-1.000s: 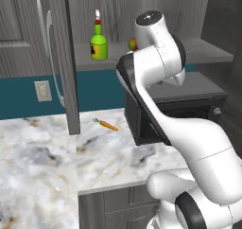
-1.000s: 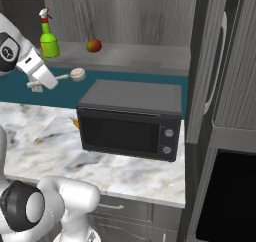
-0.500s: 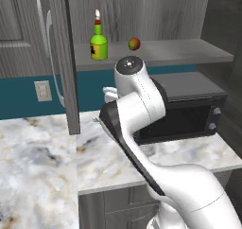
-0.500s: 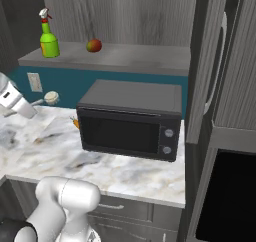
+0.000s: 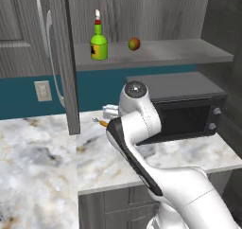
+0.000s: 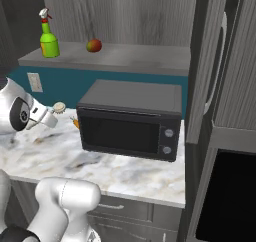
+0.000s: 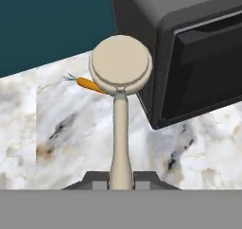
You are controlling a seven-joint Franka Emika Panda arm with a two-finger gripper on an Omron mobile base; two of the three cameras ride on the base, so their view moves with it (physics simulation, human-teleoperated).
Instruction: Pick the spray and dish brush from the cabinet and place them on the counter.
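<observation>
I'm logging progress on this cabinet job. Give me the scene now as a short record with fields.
gripper: shut on the dish brush handle
dish brush: held above the counter, round head out front, not set down
spray: upright on the cabinet shelf
cabinet: open; apple on the shelf
counter: carrot beside the microwave

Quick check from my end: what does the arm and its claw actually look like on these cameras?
The arm is glossy white with rounded, bulky segments and a dark band running along its side. A round dark grey cap with a small bright centre sits on its top joint. In the right base view, a joint shows a dark disc face. The claw has a pale grey-white body; its two finger tips are small and dark. No cables are visible.
</observation>
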